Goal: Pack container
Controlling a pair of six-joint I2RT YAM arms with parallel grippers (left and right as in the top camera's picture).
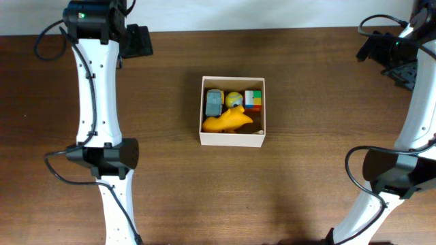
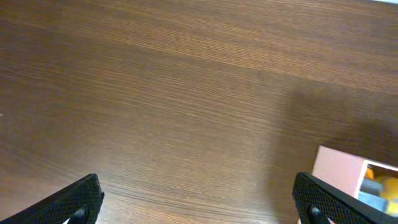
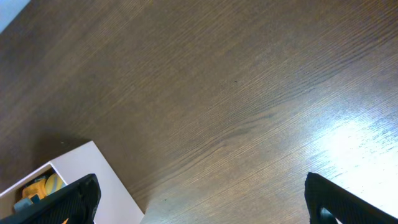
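So we're looking at the container [image 1: 231, 139] sitting out in the middle of the table [image 1: 320, 102]. It's holding 4 small toys. A yellow animal-shaped one [image 1: 228, 121] is lying across the side nearer the arm bases. Behind it, a gray toy [image 1: 214, 102], a little yellow ball [image 1: 234, 99] and a multicolored block [image 1: 253, 100] are lining up in a row along the far wall, left to right in the overhead view. They're all packed in close, touching or just about.

The left pincer [image 2: 199, 208] is hanging over bare wood toward the far left of the table, its fingers [image 2: 78, 199] spread wide and gripping nothing. In its wrist camera we're catching 1 corner of the container at the lower right, with a bit of yellow and gray peeking over the rim.

The right pincer [image 3: 202, 208] is doing the same thing over on the far right: spread wide, gripping nothing, hovering above bare table. A corner of the container is showing at the lower left of its view. Both pincers are sitting well apart from the container and the toys.
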